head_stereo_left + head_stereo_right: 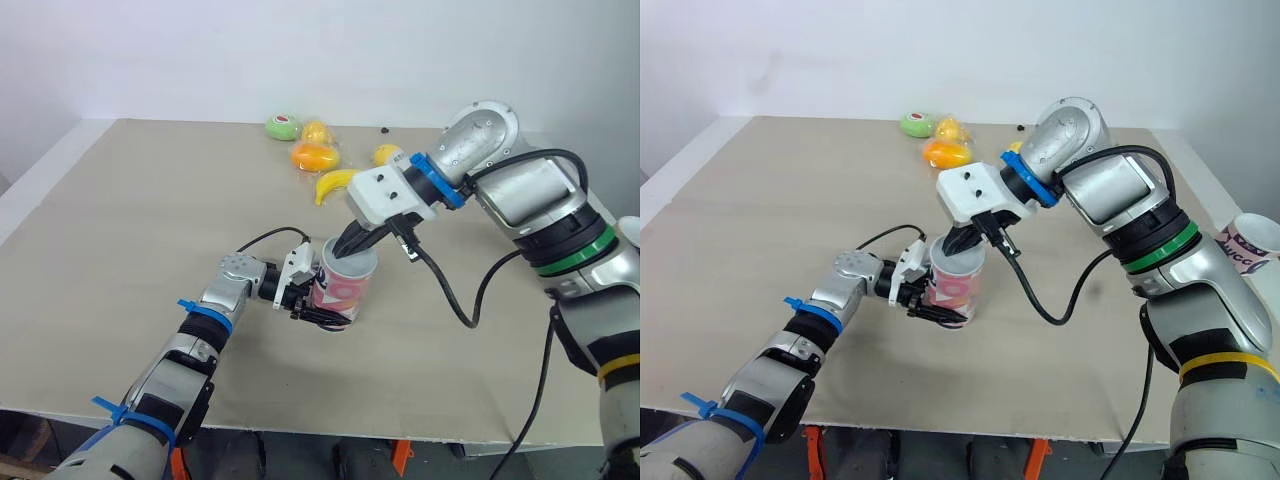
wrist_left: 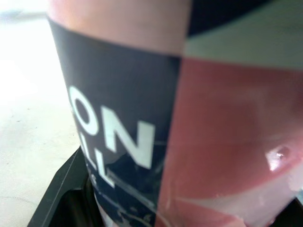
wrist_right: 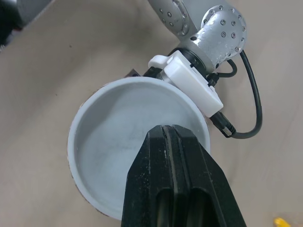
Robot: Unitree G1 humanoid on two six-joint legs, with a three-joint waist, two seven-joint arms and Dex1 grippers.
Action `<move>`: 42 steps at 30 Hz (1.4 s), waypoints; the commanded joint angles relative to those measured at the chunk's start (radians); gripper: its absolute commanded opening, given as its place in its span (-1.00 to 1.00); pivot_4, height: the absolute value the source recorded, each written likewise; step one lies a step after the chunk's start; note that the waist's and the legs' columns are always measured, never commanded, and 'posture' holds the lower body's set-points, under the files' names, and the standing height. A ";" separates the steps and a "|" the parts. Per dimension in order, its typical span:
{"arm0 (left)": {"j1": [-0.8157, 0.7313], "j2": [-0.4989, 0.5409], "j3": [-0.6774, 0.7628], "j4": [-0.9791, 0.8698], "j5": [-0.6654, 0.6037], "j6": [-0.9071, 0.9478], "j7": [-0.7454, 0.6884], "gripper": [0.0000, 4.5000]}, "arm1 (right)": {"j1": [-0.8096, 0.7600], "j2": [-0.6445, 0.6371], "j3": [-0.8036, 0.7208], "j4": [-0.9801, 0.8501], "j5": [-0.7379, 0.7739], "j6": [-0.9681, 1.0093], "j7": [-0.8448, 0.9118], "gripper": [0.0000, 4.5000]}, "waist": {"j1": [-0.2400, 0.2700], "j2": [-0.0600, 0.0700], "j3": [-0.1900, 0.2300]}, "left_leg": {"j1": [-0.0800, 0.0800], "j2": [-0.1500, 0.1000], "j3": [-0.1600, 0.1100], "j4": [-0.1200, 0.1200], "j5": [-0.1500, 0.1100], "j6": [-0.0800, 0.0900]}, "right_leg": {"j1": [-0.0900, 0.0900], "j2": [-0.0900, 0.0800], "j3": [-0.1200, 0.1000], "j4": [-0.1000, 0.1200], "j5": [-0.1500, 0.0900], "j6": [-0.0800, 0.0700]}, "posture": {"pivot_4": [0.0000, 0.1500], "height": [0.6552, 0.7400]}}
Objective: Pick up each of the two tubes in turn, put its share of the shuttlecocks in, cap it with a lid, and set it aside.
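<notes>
Beige matte counter (image 1: 130, 230), white wall (image 1: 200, 50) behind. Glossy pink-and-navy cylindrical tube (image 1: 345, 288), pale grey lid on top, upright mid-counter, clamped in left pincer (image 1: 322, 312). Right pincer (image 1: 343, 252), black fingers (image 3: 154, 175) pressed together and empty, tips at tube's lid.

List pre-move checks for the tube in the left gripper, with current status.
1. Left gripper grip on tube: ok, shut on it, tube upright on the table.
2. Right gripper position: ok, fingers shut, tips at the tube's lid.
3. Tube capped: ok, lid on.
4. Shuttlecocks inside: cannot tell; the lid hides the inside.
5. Second tube: ok, upright at the table's right edge, apart from both grippers.
6. Toy fruit: ok, at the far edge, away from the tube.
</notes>
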 commanded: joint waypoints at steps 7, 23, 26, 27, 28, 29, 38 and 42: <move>0.033 0.012 -0.016 0.024 0.045 0.019 0.029 0.33 | 0.042 0.063 -0.052 0.047 0.008 0.049 0.038 -0.98 | -0.002 -0.008 -0.009 | 0.005 0.003 0.002 -0.002 -0.002 -0.003 | 0.003 0.000 0.000 0.000 0.001 -0.004 | 1.00 1.00; 0.048 -0.030 -0.010 0.039 0.044 -0.044 0.047 0.33 | 0.175 -0.119 -0.472 -0.203 0.248 0.339 -0.082 0.96 | 0.006 -0.004 -0.004 | -0.011 -0.001 0.000 -0.003 0.000 0.000 | -0.007 0.000 0.001 -0.001 0.002 0.005 | 1.00 1.00; 0.044 -0.044 0.000 0.034 0.032 -0.054 0.050 0.48 | 0.307 -0.147 -0.562 -0.315 0.297 0.414 -0.153 0.99 | 0.011 -0.004 -0.004 | -0.011 -0.001 0.000 -0.002 0.000 0.000 | -0.006 -0.001 0.000 -0.002 0.001 0.004 | 1.00 1.00; 0.044 -0.048 0.006 0.030 0.026 -0.053 0.050 0.63 | 0.360 -0.155 -0.588 -0.358 0.313 0.435 -0.177 1.00 | 0.015 -0.005 -0.004 | -0.011 -0.001 -0.001 -0.001 0.000 0.000 | -0.007 -0.001 0.000 -0.002 0.000 0.003 | 1.00 1.00; 0.047 -0.048 0.009 0.018 0.015 -0.040 0.034 0.77 | 0.420 -0.159 -0.613 -0.406 0.325 0.452 -0.205 1.00 | 0.014 -0.004 -0.004 | -0.012 -0.002 0.000 -0.001 0.000 0.000 | -0.006 -0.002 0.001 -0.003 0.000 0.003 | 1.00 1.00; 0.050 -0.048 0.011 0.007 0.009 -0.032 0.021 0.93 | 0.470 -0.161 -0.634 -0.445 0.335 0.468 -0.231 1.00 | 0.014 -0.004 -0.004 | -0.015 -0.003 0.002 -0.001 0.000 0.000 | -0.008 -0.003 0.002 -0.003 0.003 0.008 | 1.00 1.00; 0.062 -0.012 0.041 -0.088 -0.031 -0.006 -0.020 0.98 | 0.759 -0.107 -0.734 -0.629 0.387 0.537 -0.453 1.00 | 0.014 0.001 0.001 | -0.024 -0.003 -0.002 -0.001 -0.001 0.003 | -0.015 -0.001 0.001 -0.002 0.003 0.005 | 1.00 1.00; 0.078 0.052 0.060 -0.149 -0.052 0.021 -0.046 0.98 | 0.823 -0.107 -0.760 -0.647 0.398 0.546 -0.505 1.00 | 0.013 0.000 0.004 | -0.024 -0.002 -0.003 -0.001 -0.001 0.003 | -0.015 0.000 0.000 -0.002 0.003 0.006 | 1.00 1.00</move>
